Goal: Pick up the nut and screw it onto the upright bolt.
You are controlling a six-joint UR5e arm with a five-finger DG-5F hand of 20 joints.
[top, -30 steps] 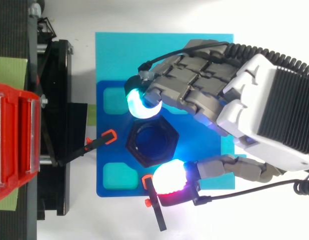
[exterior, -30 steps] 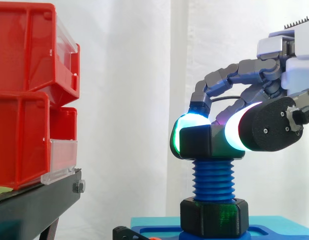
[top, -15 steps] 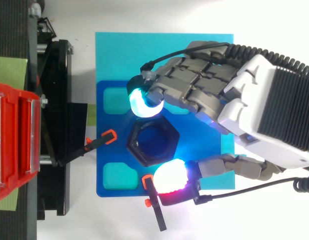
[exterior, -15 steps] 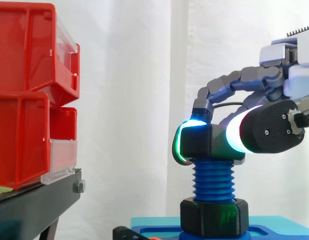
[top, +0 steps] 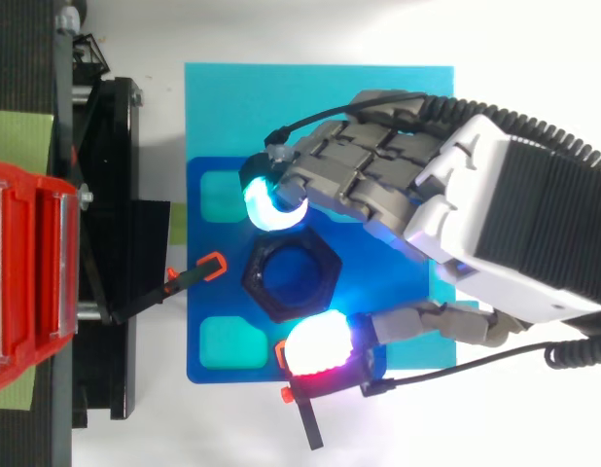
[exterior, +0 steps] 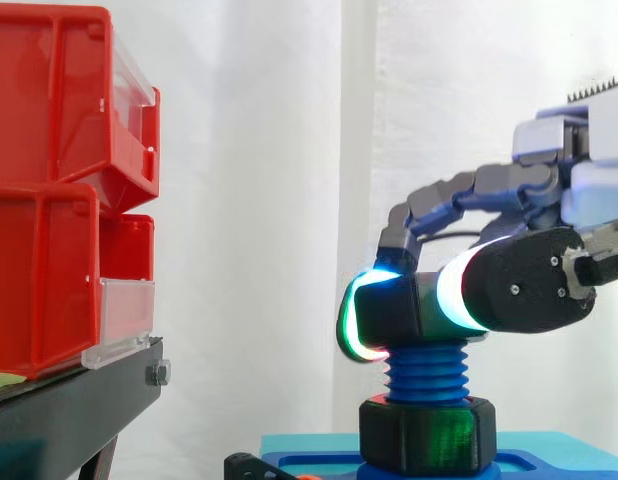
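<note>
A black hexagonal nut [exterior: 397,312] [top: 291,280] sits on the top of the upright blue threaded bolt [exterior: 425,375]. My hand [top: 398,195] comes in from the right and pinches this nut between a glowing fingertip [top: 269,204] on one side and the thumb pad [top: 318,348] on the other. A second black nut [exterior: 427,433] rests lower down at the foot of the bolt. The bolt stands on a blue base [top: 215,321] with light recesses.
Red bins [exterior: 59,190] with clear fronts stand on a black stand [exterior: 69,410] at the left. A cyan mat [top: 223,107] lies under the blue base. Black clamps with orange tips [top: 189,275] [top: 302,413] stick out from the base edge.
The nut and the hand have dropped lower on the bolt, so fewer threads show between the two nuts. In the top view the nut and hand have turned slightly.
</note>
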